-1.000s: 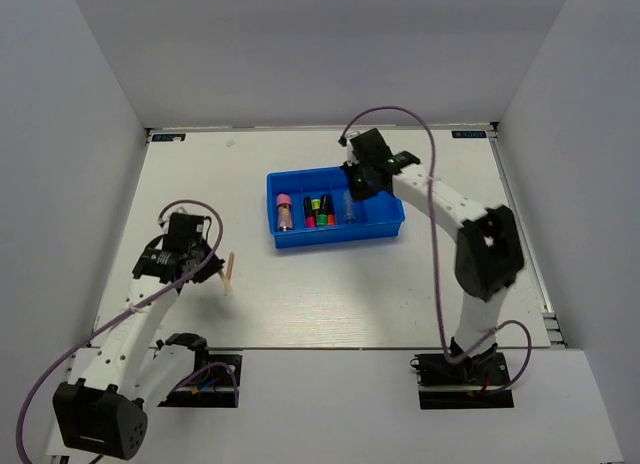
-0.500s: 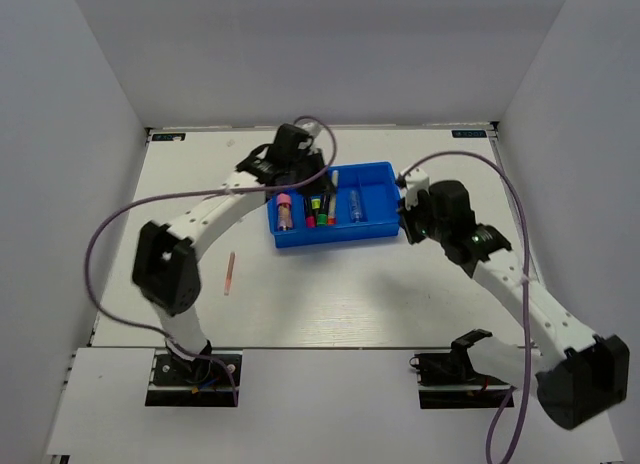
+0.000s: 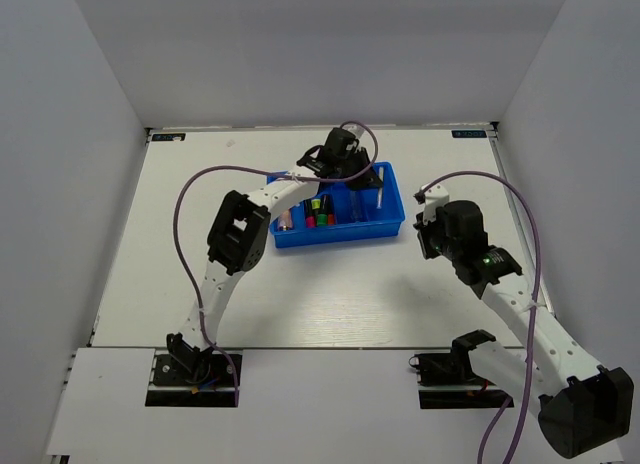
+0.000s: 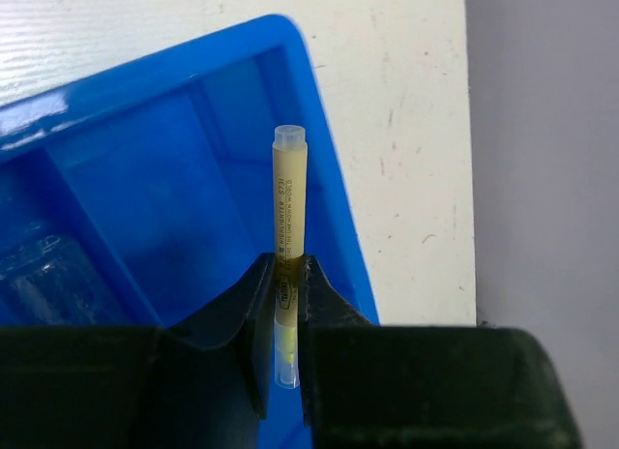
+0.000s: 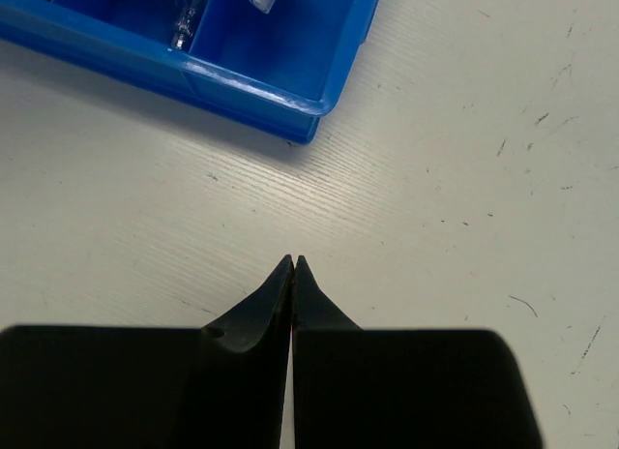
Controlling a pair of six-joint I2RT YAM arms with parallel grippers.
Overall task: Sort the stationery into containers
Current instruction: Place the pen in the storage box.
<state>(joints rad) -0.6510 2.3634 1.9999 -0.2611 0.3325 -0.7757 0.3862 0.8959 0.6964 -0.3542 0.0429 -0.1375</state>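
Observation:
The blue tray point(image 3: 390, 227) stands at the middle back of the table. My left gripper point(image 3: 372, 179) hovers over its right end, shut on a pale yellow stick point(image 4: 288, 197) that points away over the rightmost compartment point(image 4: 193, 207). In the other compartments lie a pink-capped item point(image 3: 287, 216), short black highlighters point(image 3: 316, 210) and a clear pen point(image 3: 352, 209). My right gripper point(image 5: 293, 261) is shut with nothing in it, well above bare table just off the tray's near right corner point(image 5: 308, 120). In the top view the right gripper point(image 3: 430, 236) sits right of the tray.
White walls close in the table on three sides. The left arm point(image 3: 240, 234) stretches from its base up to the tray, its purple cable looping over the left half of the table. The right arm point(image 3: 510, 294) crosses the right side.
My left gripper has travelled from the tray's left end to its right end. The pink stick seen earlier on the left of the table no longer shows. The right gripper drew back slightly from the tray.

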